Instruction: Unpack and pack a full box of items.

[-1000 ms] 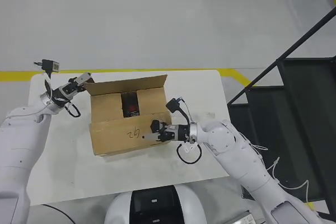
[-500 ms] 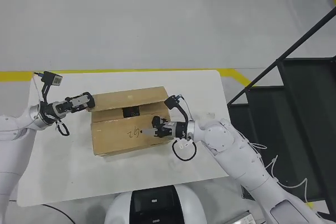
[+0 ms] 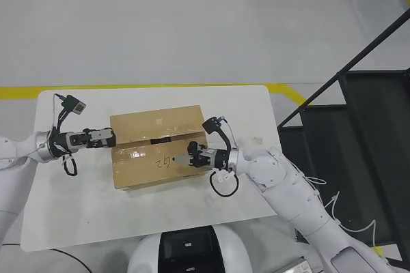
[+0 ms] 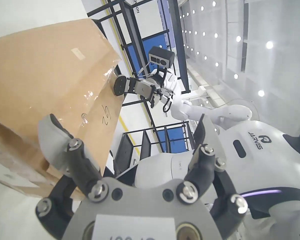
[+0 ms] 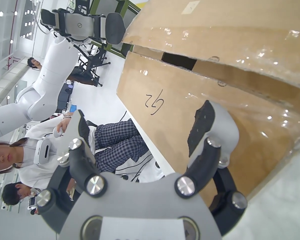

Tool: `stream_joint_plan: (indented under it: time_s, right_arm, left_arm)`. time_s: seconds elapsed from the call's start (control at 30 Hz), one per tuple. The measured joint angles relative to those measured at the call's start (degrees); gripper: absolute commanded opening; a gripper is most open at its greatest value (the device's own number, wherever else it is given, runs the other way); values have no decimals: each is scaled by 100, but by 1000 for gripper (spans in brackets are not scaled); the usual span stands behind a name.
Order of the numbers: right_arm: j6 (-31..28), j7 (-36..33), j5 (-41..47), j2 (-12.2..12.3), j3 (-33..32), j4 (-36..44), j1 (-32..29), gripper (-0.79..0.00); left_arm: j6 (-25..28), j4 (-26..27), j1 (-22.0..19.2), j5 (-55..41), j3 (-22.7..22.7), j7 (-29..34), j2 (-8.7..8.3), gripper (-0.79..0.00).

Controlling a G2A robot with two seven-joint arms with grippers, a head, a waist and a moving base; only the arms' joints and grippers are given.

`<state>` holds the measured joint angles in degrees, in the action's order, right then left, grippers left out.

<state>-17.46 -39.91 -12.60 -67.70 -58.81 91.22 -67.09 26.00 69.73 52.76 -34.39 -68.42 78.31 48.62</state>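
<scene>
A brown cardboard box [image 3: 157, 153] marked with a handwritten sign stands in the middle of the white table [image 3: 239, 109]. Its two long flaps lie folded down, with a narrow dark gap [image 3: 162, 140] left between them. The contents are hidden. My left gripper [image 3: 104, 138] is at the box's left end, open, one finger [image 4: 52, 136] against the cardboard [image 4: 47, 71]. At the right end my right gripper [image 3: 193, 156] is open too, one pad [image 5: 205, 118] resting on the near flap [image 5: 215, 96]. The gap [image 5: 178, 61] shows dark in the right wrist view.
A black metal stair frame [image 3: 355, 116] stands just right of the table. A yellow floor line [image 3: 14, 92] runs behind it. Bare table surface lies to the left [image 3: 68, 198] and in front of the box.
The far flap, upright a second ago, has come down over the dark item inside. My left gripper moved from the box's far left corner to the middle of its left end. The right gripper shifted slightly.
</scene>
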Motion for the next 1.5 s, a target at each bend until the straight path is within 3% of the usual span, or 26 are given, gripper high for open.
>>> stream_joint_plan:
  time_s: [0.63, 1.0, 1.2, 1.5]
  right_arm:
    - [202, 96, -225, 20, -39, 240, -62, 0]
    - [113, 865, -504, 291, -1240, 1200, -1696, 0]
    - [-192, 1102, -248, 310, -1370, 692, -2077, 0]
    - [-833, 1178, 459, 176, -899, -661, -1418, 0]
  left_arm:
    - [97, -384, -231, 505, 568, -100, 2, 0]
    - [96, -437, -300, 443, 658, -99, 2, 0]
    - [96, -436, -300, 444, 657, -99, 2, 0]
    - [96, -436, -300, 444, 657, -99, 2, 0]
